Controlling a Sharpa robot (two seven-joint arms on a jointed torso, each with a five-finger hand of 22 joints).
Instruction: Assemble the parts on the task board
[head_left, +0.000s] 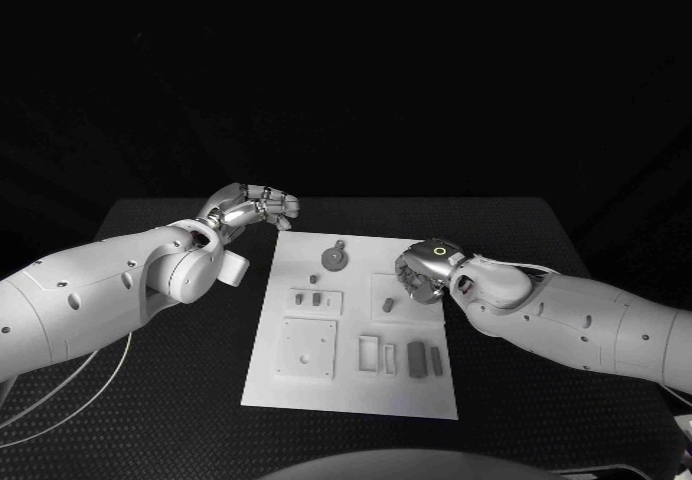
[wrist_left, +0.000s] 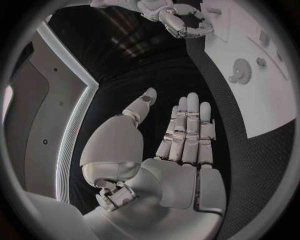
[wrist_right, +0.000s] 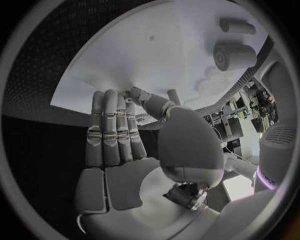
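— Left hand (head_left: 254, 209): we see it off the task board (head_left: 317, 385), over the tabletop (head_left: 159, 400) beside the board's far left corner, fingers straight, holding nothing.
— Right hand (head_left: 423, 272): we note it above the board's right edge, fingers partly closed, empty. Grey parts (head_left: 333, 258) lie on the board.

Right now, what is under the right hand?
The right hand hovers over the task board, at its right edge. One small grey part shows beside its fingers; whatever lies directly beneath the hand is covered.
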